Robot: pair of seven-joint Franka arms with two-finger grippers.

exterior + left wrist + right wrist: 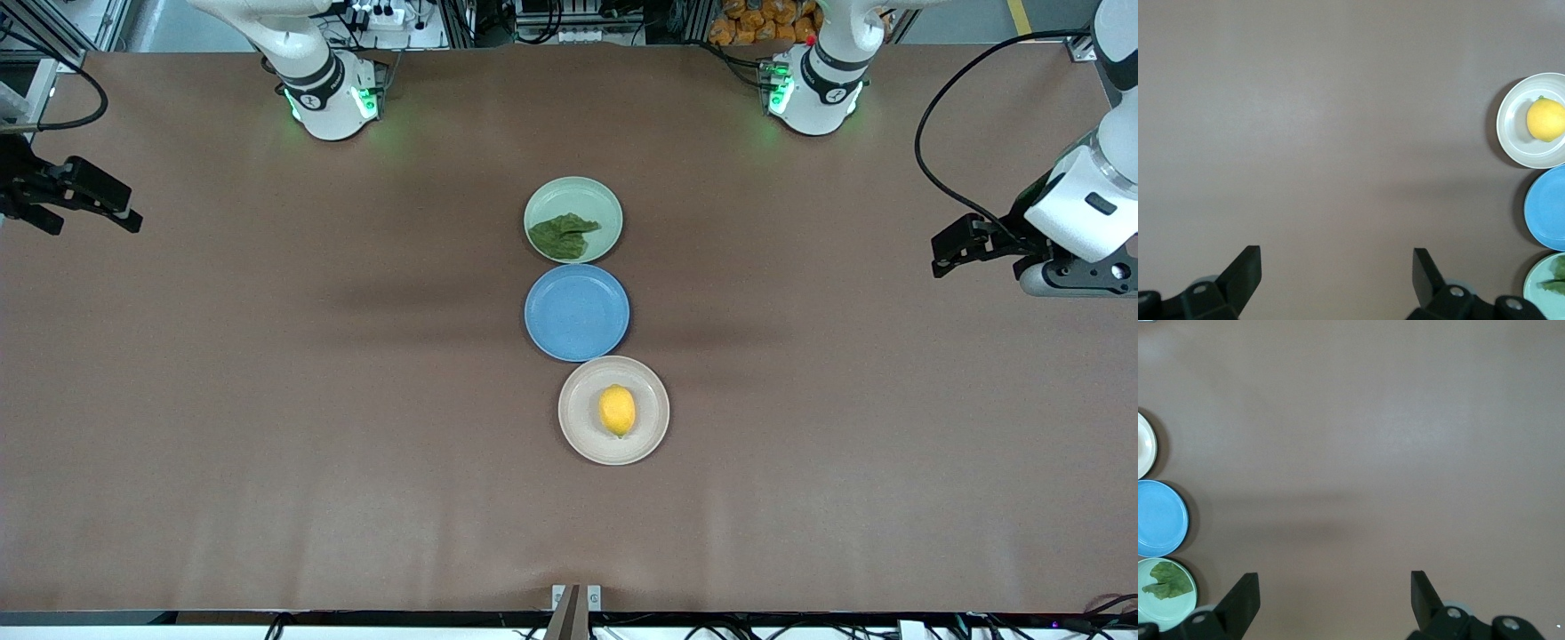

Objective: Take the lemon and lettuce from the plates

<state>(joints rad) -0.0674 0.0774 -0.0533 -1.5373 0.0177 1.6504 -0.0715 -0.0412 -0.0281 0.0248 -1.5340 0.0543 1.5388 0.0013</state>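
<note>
The lemon [617, 410] sits on the beige plate [573, 433], lower center; the lettuce [562, 235] on the green plate [597, 197] above. The wrist views show the left hand [1337, 269] and right hand [1335, 592] spread wide, released, over bare bench [267, 400].

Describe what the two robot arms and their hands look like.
Both arms are glossy white with black joint bands and green lights glowing at their bases. Each ends in a black two-fingered hand: left hand, right hand. A black cable loops along the left arm, another beside the right.
</note>
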